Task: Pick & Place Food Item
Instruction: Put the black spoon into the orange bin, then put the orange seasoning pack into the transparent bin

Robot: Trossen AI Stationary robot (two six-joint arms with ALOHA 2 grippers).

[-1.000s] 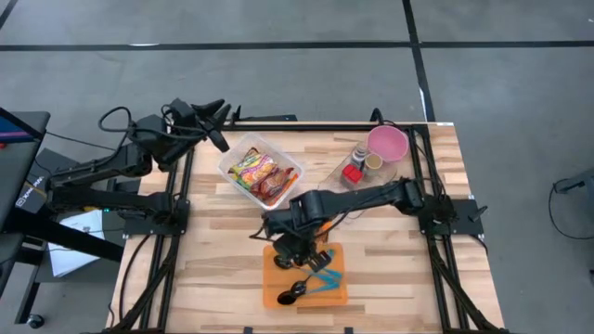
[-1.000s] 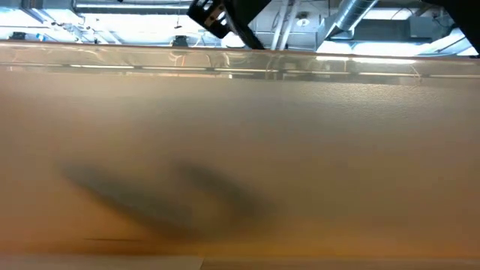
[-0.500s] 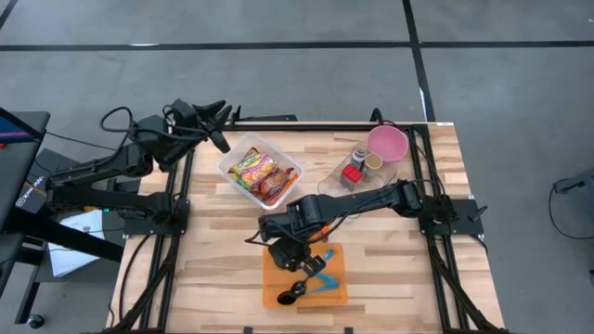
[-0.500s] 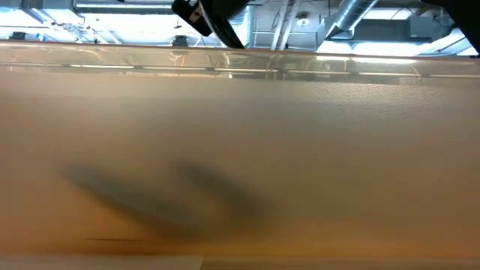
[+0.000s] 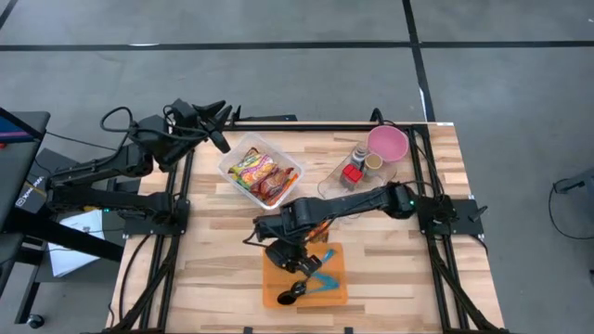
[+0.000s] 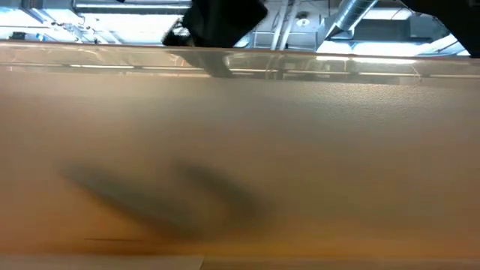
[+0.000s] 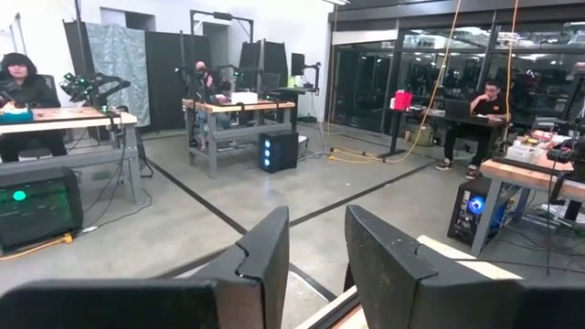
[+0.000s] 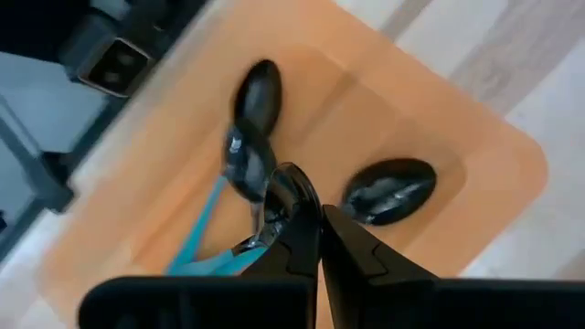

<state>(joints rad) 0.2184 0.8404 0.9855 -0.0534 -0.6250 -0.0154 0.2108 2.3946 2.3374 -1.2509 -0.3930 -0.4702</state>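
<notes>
right gripper [image 5: 299, 264] is closed tight over the orange tray [image 5: 275, 289] near the table's front; left gripper [image 5: 215, 125], narrowly parted and empty, waits far left.

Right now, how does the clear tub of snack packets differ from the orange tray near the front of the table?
The clear tub is see-through and sits toward the back left of the table; the orange tray is opaque and sits at the front edge. The tub holds colorful snack packets; the tray holds dark spoons and blue-handled utensils. The right pincer is over the tray; nothing is over the tub. Both are shallow and rectangular.
</notes>
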